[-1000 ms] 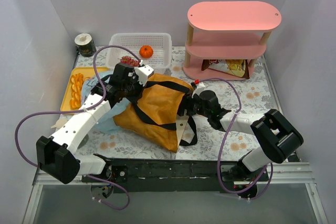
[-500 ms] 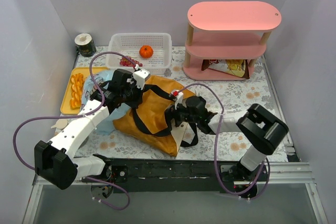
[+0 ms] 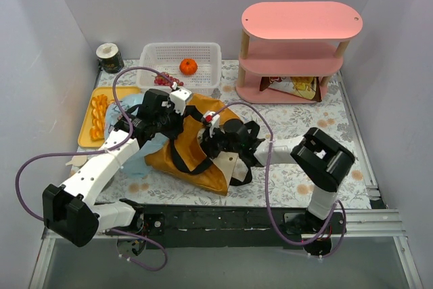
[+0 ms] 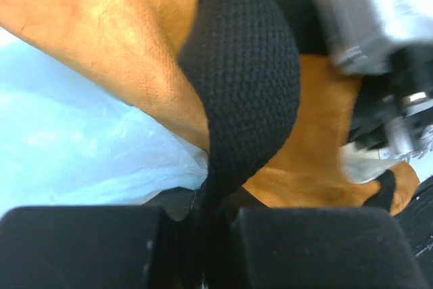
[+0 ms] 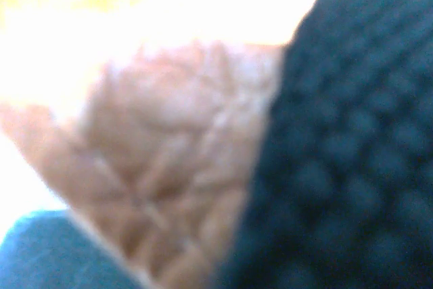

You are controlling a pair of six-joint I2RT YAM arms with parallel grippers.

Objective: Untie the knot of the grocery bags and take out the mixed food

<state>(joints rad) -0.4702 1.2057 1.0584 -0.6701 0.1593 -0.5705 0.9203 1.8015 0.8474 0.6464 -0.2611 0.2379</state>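
Mustard tote (image 3: 201, 170) lies mid-table between the arms, over pale blue plastic bag (image 4: 81, 153). Left gripper (image 4: 203, 231) is clamped on black strap (image 4: 243, 79). Right gripper (image 3: 211, 139) has moved left onto the tote; now closed, view blurred. Probably setting up the untying pull.

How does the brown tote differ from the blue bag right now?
The tote is opaque mustard fabric with black straps; the blue bag is thin translucent plastic. The tote is larger and lies uppermost; the blue bag shows only at its left edge. Both lie crumpled.
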